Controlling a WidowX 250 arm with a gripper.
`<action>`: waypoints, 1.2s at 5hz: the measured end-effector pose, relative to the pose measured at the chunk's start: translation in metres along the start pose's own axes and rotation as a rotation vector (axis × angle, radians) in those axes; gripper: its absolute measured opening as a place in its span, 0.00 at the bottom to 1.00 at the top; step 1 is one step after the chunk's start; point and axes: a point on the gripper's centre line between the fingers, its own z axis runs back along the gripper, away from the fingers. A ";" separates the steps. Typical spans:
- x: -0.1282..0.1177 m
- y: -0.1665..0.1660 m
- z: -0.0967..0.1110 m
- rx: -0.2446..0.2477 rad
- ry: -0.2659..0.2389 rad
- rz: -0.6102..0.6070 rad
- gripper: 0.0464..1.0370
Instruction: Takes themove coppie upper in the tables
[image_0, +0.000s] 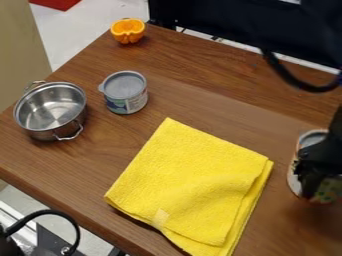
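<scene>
My camera view looks down at a slant on the brown wooden table (220, 82), and I read it as a clock face. My gripper (310, 172) hangs down at the right edge, between three and four o'clock, in front of the patterned can (294, 181) and hiding much of its side. From here I cannot tell whether the pincer is open, closed or gripping the can. I can't match the task's wording to one thing with certainty, but the can at my gripper seems the likeliest. It stands upright on the table between three and four, well apart from the other vessels, its grey top partly in sight and spots of colour low on its side. The yellow cloth (190, 182) lies folded and flat from the middle down to six o'clock, one corner pointing toward twelve, a paler patch near its lower left edge. Between ten and eleven, the small can (125, 86) stands upright with a grey top and a blue, green and white label. Just past nine, the metal pot (51, 110) sits upright near the small can, not touching it, with a wire handle on either side. Up near eleven, the orange half (127, 30) rests by the table's far corner, cut face showing.
</scene>
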 end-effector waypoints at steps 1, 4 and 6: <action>0.019 0.005 -0.001 0.010 -0.018 0.108 0.96; 0.068 0.016 -0.011 0.022 -0.032 0.237 0.96; 0.089 0.032 -0.016 0.048 -0.045 0.303 0.96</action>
